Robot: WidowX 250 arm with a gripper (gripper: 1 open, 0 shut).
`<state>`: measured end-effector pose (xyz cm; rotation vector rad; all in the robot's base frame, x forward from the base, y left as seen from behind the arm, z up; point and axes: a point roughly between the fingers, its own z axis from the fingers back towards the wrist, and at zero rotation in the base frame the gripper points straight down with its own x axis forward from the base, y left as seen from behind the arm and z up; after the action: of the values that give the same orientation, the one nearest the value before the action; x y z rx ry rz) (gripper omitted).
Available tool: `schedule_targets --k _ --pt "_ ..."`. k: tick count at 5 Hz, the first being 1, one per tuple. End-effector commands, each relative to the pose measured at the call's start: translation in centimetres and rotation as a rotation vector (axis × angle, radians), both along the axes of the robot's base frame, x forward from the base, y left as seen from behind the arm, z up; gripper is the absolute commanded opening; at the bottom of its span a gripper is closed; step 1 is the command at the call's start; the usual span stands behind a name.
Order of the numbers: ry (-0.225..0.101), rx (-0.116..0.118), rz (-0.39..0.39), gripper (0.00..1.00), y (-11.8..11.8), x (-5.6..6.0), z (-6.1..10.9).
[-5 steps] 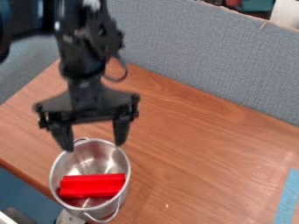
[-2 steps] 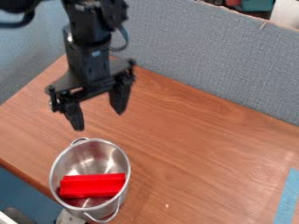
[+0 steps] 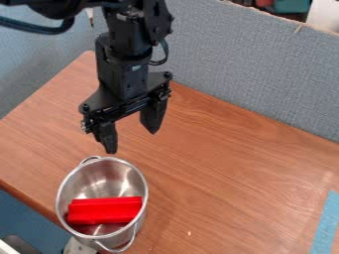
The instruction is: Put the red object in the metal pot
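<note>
While the small bright red rectangular block (image 3: pixel 105 210) lies inside the round shiny steel pot (image 3: pixel 101 199) at the near table (image 3: pixel 252 189) edge, the black gripper (image 3: pixel 129 126) hangs empty, jaws wide, just beyond it

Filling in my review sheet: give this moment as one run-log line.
red block: lying inside metal pot | gripper: jaws open, empty, above table behind pot | wooden table: pot near front edge | task: placed

counted: one metal pot (image 3: pixel 102 195), one red object (image 3: pixel 103 210) inside it, one gripper (image 3: pixel 130 130) with two fingers, one wooden table (image 3: pixel 252 179), one grey-blue partition (image 3: pixel 252 60) behind.
</note>
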<state>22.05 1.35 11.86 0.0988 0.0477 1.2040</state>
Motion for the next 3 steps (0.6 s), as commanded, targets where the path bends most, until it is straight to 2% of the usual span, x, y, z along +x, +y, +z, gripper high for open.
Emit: schedule_targets --k 1,3 --pt "-0.027 0.007 -0.164 1.00 1.8 -0.3 -0.9" --pt "-0.004 0.003 -0.381 1.00 0.4 -1.7 -0.2"
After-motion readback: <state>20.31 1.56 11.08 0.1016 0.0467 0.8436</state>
